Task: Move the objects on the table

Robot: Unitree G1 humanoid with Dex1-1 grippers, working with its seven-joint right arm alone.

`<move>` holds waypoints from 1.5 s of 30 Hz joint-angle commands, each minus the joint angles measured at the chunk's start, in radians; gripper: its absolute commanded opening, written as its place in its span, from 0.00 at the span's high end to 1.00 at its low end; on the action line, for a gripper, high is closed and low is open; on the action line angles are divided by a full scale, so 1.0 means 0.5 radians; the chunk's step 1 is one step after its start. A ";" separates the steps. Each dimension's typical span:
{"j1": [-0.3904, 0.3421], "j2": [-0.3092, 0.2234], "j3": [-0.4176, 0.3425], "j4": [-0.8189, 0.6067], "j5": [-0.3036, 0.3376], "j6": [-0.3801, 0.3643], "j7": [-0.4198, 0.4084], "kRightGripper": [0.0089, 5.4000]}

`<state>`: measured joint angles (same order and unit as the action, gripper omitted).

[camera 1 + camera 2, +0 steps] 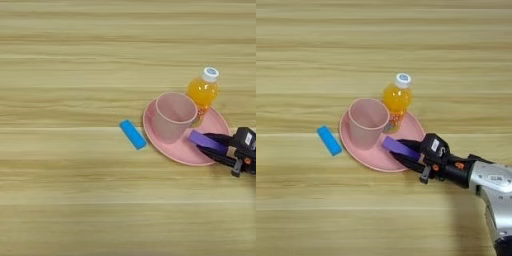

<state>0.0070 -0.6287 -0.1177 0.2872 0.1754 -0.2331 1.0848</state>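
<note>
**Asker:** What did your claw have, nearest to you?

**Me:** My right gripper (404, 151) came in from about 4 o'clock on the silver forearm (495, 187). Its 2 black fingers (408, 162) were closed around the flat purple block (401, 148), 1 finger above it and 1 below. The block's free end pointed toward 10 o'clock, over the right part of the pink plate (368, 155). I could not tell whether the block touched the plate or hung just above it.

**Asker:** And the plate itself?

**Me:** It lay flat on the table (384, 215), a little right of the middle. The pale pink cup (367, 122) stood upright on its left half, mouth up, and the purple block's tip was just beside the cup at its 4 o'clock side.

**Asker:** Anything off the plate?

**Me:** 1 thing. The small blue block (329, 140) lay flat on the wood at the plate's 9 o'clock, near the rim but apart from it, slanted from 11 toward 5. Farthest from me, the orange-juice bottle (396, 100) stood upright with its white cap on, at the plate's 1 o'clock edge, close behind the cup. Its base sat on the plate.
</note>
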 commanded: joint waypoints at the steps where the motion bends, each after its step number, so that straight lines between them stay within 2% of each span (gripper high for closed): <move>1: -0.154 -0.068 -0.031 -0.032 -0.039 -0.023 -0.129 0.74; 12: -0.171 -0.054 0.018 -0.020 -0.109 -0.032 -0.193 0.74; 15: -0.172 -0.060 0.023 -0.019 -0.113 -0.029 -0.209 0.63; 22: -0.186 -0.060 0.012 -0.002 -0.111 -0.038 -0.219 0.45; 28: -0.160 -0.070 -0.015 -0.053 -0.039 -0.034 -0.158 0.32; 34: -0.009 -0.107 -0.019 -0.254 0.080 -0.016 0.006 0.18; 41: 0.143 -0.136 0.006 -0.431 0.128 0.017 0.151 0.01; 45: 0.219 -0.088 0.065 -0.629 0.192 0.079 0.186 0.00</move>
<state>0.1295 -0.6517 -0.0841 0.0621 0.2378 -0.2050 1.1981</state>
